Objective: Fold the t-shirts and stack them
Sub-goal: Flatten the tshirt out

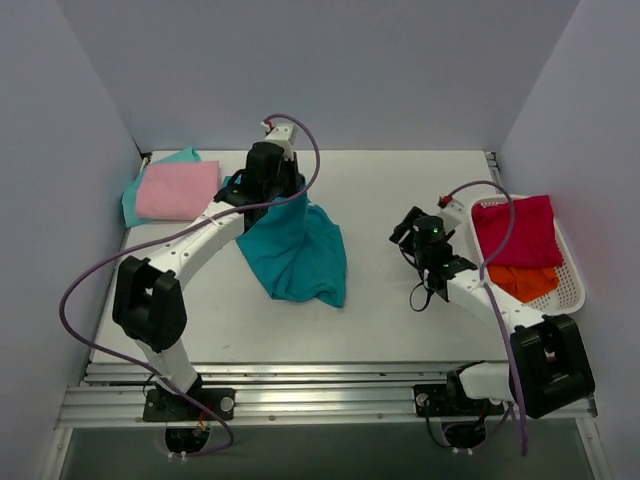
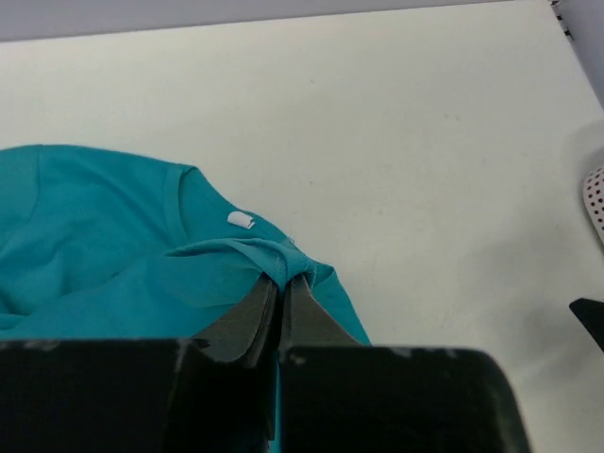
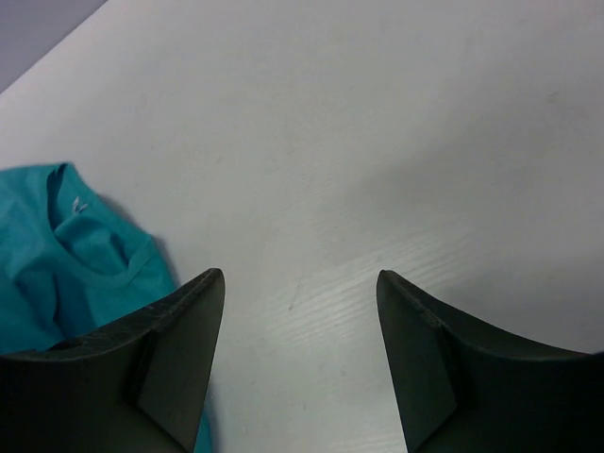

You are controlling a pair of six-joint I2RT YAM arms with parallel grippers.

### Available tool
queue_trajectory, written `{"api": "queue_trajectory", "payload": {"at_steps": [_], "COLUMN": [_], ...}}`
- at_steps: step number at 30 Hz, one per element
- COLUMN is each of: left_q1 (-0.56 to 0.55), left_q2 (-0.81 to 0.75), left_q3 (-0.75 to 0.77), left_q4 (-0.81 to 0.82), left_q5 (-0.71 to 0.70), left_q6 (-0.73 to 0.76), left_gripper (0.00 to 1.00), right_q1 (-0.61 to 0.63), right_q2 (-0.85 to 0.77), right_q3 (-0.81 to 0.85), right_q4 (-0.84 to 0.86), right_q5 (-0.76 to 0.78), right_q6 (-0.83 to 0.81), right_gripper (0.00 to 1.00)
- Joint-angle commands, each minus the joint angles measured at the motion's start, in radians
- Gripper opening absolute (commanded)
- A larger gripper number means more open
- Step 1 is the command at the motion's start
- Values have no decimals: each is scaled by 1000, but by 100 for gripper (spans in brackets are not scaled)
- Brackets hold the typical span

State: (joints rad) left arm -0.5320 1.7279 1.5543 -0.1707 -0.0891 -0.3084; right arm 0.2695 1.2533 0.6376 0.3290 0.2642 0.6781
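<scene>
My left gripper (image 1: 290, 192) is shut on a fold of the large teal t-shirt (image 1: 297, 252) and holds it lifted, the rest draping to the table. In the left wrist view my gripper (image 2: 286, 279) pinches the cloth near the collar with its white label (image 2: 241, 220). My right gripper (image 1: 406, 228) is open and empty above bare table to the shirt's right; in the right wrist view the gripper (image 3: 300, 276) has its jaws wide apart, the teal shirt (image 3: 66, 264) at left. A folded pink t-shirt (image 1: 177, 189) lies on a folded mint-teal one (image 1: 131, 202) at back left.
A white basket (image 1: 574, 285) at the right edge holds a crimson t-shirt (image 1: 516, 232) over an orange one (image 1: 526, 281). Purple cables loop over both arms. Grey walls close the left, back and right sides.
</scene>
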Motion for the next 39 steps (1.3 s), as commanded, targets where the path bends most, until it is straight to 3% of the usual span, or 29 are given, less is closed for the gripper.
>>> {"api": "queue_trajectory", "payload": {"at_steps": [1,6,14,24,39], "left_q1": [53,98,133,142,148], "left_q2": [-42,-102,-286,-289,-297], "left_q3": [-75,-302,-490,-517,-536], "left_q4": [53,267,356,364,372], "left_q5": [29,20,-112,-75,-75], "left_q6": [-53,-153,-193,-216,-218], "left_gripper": [2,2,2,2,2], "right_q1": [129,302,557,698,752], "right_q2": [34,58,54,136,212], "right_q3": [59,51,-65,-138,-124], "right_q4": [21,21,25,88,76], "right_q5": [20,73,141,182,242], "right_q6": [-9,49,188,308,336], "right_gripper": [62,63,66,65,59]}}
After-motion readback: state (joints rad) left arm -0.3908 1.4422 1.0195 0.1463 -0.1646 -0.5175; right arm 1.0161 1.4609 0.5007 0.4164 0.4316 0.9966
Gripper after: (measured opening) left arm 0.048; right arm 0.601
